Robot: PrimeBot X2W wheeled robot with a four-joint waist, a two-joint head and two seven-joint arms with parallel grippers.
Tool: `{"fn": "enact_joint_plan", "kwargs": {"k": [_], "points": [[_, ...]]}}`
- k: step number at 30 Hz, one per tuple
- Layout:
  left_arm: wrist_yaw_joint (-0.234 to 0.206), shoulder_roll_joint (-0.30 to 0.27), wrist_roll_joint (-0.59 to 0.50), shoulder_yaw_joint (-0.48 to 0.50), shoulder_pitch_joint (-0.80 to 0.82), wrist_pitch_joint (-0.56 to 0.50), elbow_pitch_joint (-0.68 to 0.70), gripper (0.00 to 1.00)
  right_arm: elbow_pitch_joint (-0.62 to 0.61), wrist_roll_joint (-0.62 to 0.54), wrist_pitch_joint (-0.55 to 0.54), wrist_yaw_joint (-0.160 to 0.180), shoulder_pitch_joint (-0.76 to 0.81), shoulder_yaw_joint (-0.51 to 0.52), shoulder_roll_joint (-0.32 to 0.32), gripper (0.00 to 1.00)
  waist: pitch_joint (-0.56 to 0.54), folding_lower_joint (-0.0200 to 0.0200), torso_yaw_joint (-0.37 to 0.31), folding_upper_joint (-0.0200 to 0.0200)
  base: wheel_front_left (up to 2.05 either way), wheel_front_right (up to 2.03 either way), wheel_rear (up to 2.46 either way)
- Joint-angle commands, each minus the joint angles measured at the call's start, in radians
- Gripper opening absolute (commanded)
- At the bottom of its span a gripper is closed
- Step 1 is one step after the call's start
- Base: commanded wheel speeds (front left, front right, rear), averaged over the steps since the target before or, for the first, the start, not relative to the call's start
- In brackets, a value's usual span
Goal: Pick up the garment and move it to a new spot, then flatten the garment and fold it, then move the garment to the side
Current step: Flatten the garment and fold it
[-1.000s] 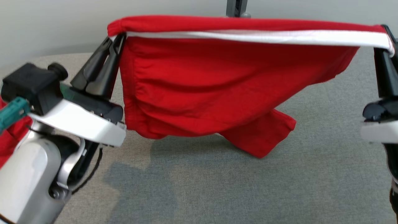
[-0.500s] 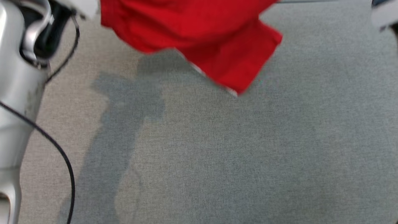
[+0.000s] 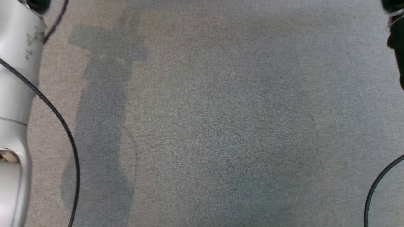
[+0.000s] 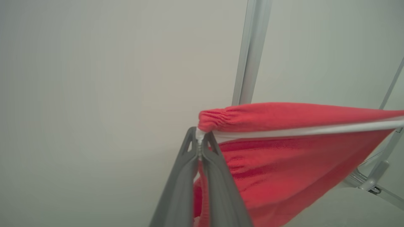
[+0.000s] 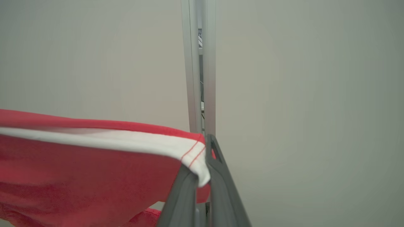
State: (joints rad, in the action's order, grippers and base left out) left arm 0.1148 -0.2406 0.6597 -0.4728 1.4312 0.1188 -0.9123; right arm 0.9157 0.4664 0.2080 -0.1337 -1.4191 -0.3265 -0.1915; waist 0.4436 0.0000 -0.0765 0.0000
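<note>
Here, my left gripper (image 4: 199, 143) is clamping one end of the white-banded edge of the red garment (image 4: 284, 164), while my right gripper (image 5: 202, 162) is pinching the other end. The red garment is hanging stretched between them, before a pale wall and a metal post (image 4: 251, 50). In the head view, my pale left forearm (image 3: 15, 78) and a black cable (image 3: 60, 121) are bordering a grey cloth-covered surface (image 3: 221, 126).

Silver forearm (image 3: 14, 78), black cable (image 3: 65, 126)
</note>
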Motion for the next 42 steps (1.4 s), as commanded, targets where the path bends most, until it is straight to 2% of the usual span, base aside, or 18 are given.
{"fn": "enact_joint_plan", "kwargs": {"k": [1, 6, 11, 16, 20, 26, 32, 33, 36, 42], "points": [[0.004, -0.001, 0.012, 0.0, -0.032, 0.017, -0.026, 0.0, 0.021, 0.004, 0.012, 0.005, 0.016, -0.019, -0.007, 0.0, 0.016, 0.0, -0.002, 0.0, 0.0, 0.0, 0.0], [0.015, 0.056, 0.063, -0.033, -0.179, 0.079, -0.091, 0.0, 0.058, 0.069, 0.037, 0.004, 0.135, -0.102, 0.004, 0.0, 0.036, 0.0, 0.007, 0.0, 0.0, 0.0, 0.0], [0.015, 0.088, 0.149, -0.095, -0.376, 0.11, -0.044, 0.0, 0.044, 0.151, 0.053, 0.003, 0.314, -0.172, -0.019, 0.0, 0.04, 0.0, 0.028, 0.0, 0.0, 0.0, 0.0], [0.015, 0.053, 0.242, -0.161, -0.544, 0.112, 0.064, 0.0, -0.011, 0.224, 0.059, 0.003, 0.496, -0.196, -0.038, 0.0, 0.015, 0.0, 0.032, 0.0, 0.0, 0.0, 0.0], [0.015, 0.012, 0.29, -0.209, -0.67, 0.106, 0.162, 0.0, -0.1, 0.25, 0.059, 0.003, 0.65, -0.16, -0.056, 0.0, -0.024, 0.0, 0.037, 0.0, 0.0, 0.0, 0.0], [0.006, -0.055, 0.313, -0.225, -0.838, 0.114, 0.268, 0.0, -0.238, 0.237, 0.058, 0.003, 0.891, -0.091, -0.056, 0.0, -0.093, 0.0, 0.032, 0.0, 0.0, 0.0, 0.0], [-0.056, -0.113, 0.317, -0.235, -0.968, 0.096, 0.393, 0.0, -0.329, 0.213, 0.058, 0.004, 1.067, -0.022, -0.042, 0.0, -0.16, 0.0, 0.032, 0.0, 0.0, 0.0, 0.0], [-0.089, -0.141, 0.321, -0.242, -1.027, 0.075, 0.453, 0.0, -0.368, 0.196, 0.053, 0.004, 1.14, 0.002, -0.034, 0.0, -0.19, 0.0, 0.035, 0.0, 0.0, 0.0, 0.0], [-0.144, -0.184, 0.335, -0.248, -1.121, 0.044, 0.561, 0.0, -0.447, 0.16, 0.019, 0.004, 1.251, 0.046, -0.035, 0.0, -0.229, 0.0, 0.04, 0.0, 0.0, 0.0, 0.0], [-0.285, -0.278, 0.362, -0.24, -1.306, -0.002, 0.809, 0.0, -0.691, 0.052, -0.148, 0.004, 1.472, 0.161, -0.007, 0.0, -0.284, 0.0, 0.043, 0.0, 0.0, 0.0, 0.0]]}}
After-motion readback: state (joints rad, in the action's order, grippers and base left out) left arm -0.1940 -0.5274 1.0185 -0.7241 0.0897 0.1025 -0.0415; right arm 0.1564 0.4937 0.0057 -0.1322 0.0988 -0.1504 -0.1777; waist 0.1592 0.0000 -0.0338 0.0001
